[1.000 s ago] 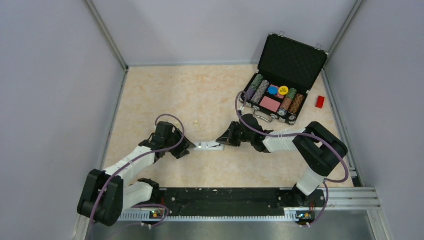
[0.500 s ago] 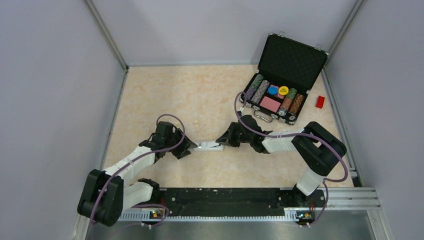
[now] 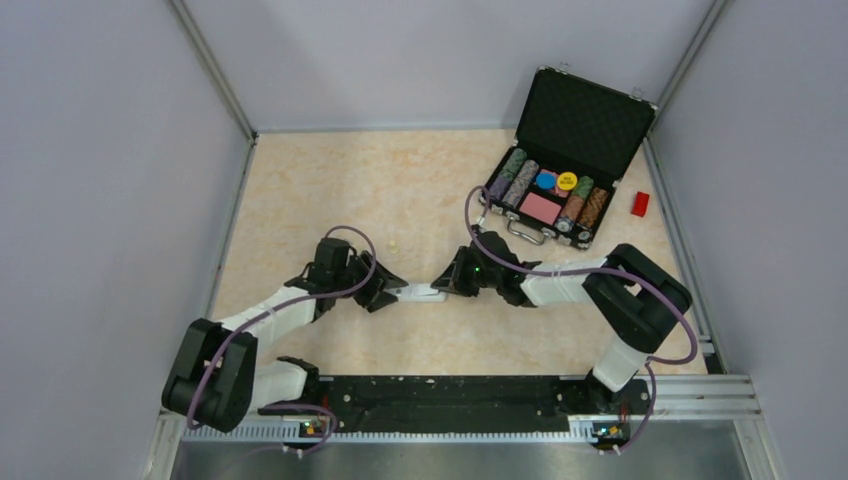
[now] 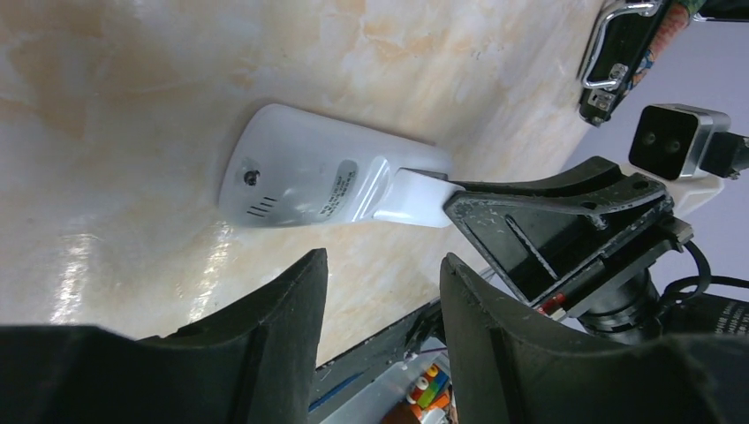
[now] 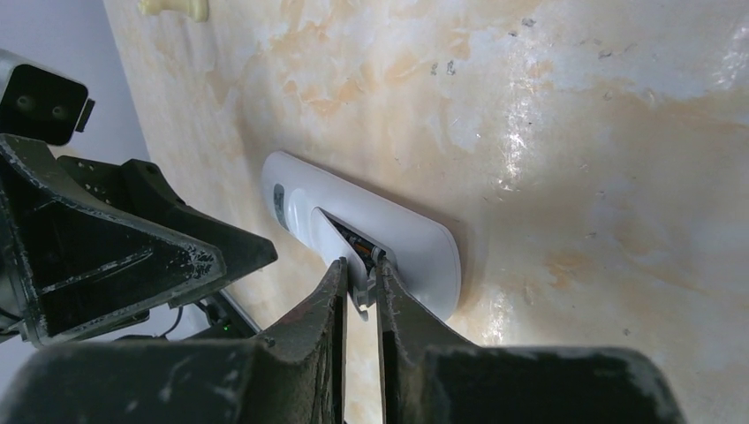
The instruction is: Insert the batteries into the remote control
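In the middle of the surface (image 3: 330, 190), the remote control (image 3: 418, 293) lies face down. The right pincer (image 5: 360, 270), narrow, nips its cover (image 4: 415, 200), probably to seat it. The left pincer (image 4: 382, 265), wide, moves in over the other end.

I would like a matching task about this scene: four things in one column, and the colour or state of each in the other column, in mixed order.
Things:
1. remote control
2. case
3. small block
4. peg

Colour or state:
a. red
b. cream
c. black, lid open
d. white

Pairs: 1-d; 2-c; 3-a; 4-b
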{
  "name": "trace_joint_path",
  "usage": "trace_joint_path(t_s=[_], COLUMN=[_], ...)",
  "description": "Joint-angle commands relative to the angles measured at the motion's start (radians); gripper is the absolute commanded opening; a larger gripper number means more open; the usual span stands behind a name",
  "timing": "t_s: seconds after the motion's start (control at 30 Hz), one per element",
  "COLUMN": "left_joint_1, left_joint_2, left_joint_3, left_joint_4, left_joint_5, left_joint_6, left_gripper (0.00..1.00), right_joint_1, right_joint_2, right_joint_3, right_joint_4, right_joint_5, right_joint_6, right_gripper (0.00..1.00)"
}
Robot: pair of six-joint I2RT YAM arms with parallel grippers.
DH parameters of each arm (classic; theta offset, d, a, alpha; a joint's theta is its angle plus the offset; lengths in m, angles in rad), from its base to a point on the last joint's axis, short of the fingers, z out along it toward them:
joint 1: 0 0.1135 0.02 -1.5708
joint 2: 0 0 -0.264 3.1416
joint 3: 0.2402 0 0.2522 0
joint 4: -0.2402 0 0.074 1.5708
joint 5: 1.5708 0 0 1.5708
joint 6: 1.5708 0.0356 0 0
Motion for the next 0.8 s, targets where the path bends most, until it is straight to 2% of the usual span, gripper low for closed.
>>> trace_joint_path(t_s=[0.0, 0.27, 0.77], left_joint_1=[0.004, 0.003, -0.002], left_joint_2=[0.030, 0.070, 0.127], left_joint_3=[0.000, 0.002, 0.038], left_joint_4=[0.099, 0.179, 0.249], left_joint_5=[0.046, 0.086, 0.110], left_joint_6=[-0.023, -0.069, -0.122], left_gripper=[0.53, 0.45, 0.43], right_joint_1=[0.033, 0.039, 0.039], right_joint_2=[0.010, -0.004, -0.038], right_joint_3=[0.039, 0.075, 0.224], right_joint_4=[-0.073, -0.188, -0.452], right_joint_5=[0.028, 0.055, 0.079], right_joint_6=[-0.018, -0.035, -0.092], right_gripper=[0.13, 0.23, 0.34])
